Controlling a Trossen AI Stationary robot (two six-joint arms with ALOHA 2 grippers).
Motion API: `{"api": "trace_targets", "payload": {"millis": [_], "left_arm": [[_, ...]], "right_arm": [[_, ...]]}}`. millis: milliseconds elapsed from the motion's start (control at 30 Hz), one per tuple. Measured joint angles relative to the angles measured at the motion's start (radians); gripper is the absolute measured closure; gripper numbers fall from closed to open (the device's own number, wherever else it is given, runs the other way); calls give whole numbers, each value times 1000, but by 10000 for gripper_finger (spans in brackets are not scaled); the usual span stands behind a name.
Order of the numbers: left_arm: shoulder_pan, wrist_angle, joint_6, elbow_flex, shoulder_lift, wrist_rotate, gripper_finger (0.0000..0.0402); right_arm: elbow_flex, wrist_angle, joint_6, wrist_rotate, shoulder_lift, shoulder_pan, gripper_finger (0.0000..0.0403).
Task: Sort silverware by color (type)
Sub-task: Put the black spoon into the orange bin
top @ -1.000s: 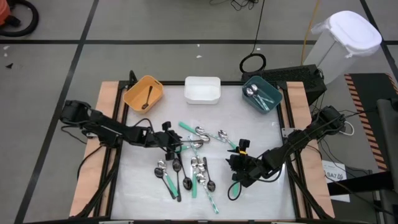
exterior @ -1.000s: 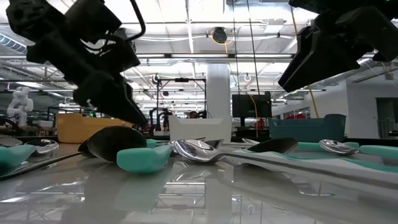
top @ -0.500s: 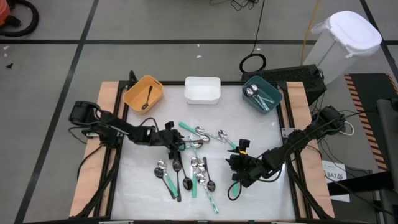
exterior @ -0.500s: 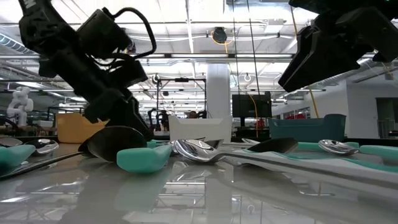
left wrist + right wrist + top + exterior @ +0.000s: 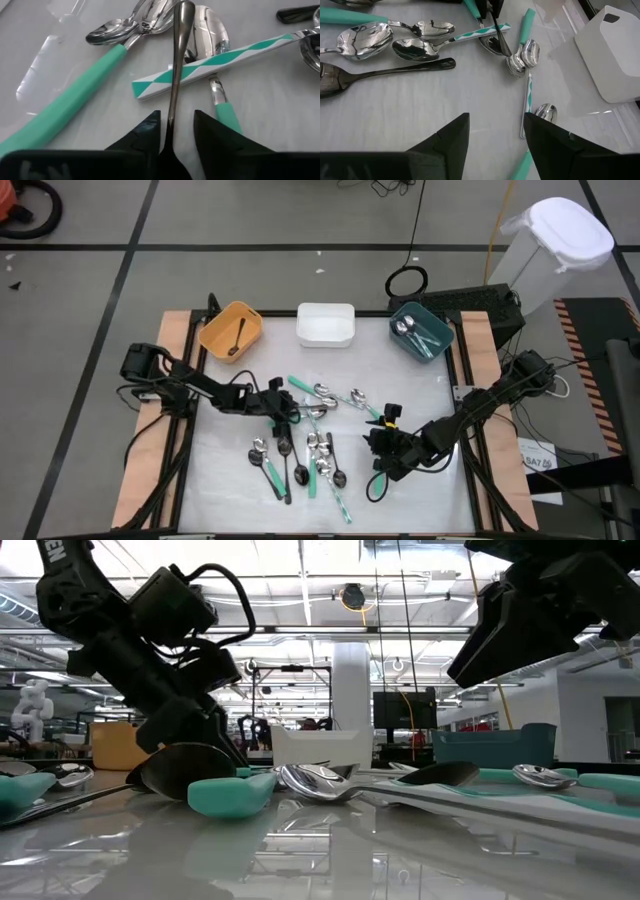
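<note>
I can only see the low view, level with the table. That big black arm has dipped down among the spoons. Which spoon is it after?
Observer: A dark one. In the left wrist view, the left end effector is lined up on the thin handle of a dark spoon that lies across a mint-and-white patterned handle.
Operator: And where do the spoons go? From here the boxes at the back are only coloured walls.
Observer: From above, the orange bin holds one dark spoon, and the teal bin holds a few mint-handled spoons.
</note>
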Motion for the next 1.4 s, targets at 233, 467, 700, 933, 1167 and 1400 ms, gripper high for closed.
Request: {"api": "trace_targets", "payload": {"millis": [233,467,700,933,1167,1400], "left_arm": [[0,-4,13,0,0,2,358],[0,-9,0,0,0,-42,392],[2,-47,-28,-3,-44,-68,393],[1,-89,-66,-3,-132,-76,394],[2,-71,-98,-2,-242,-104,395],[-12,-45,-105,-2,-339,-103,396]], "right_arm": [[0,0,0,0,0,0,218],[0,0,0,-1,0,0,218],[0,0,0,-2,0,0,218],[0,0,-9,-2,0,0,218],[0,0,-19,-3,0,0,218],[0,1,-22,-3,0,0,218]]}}
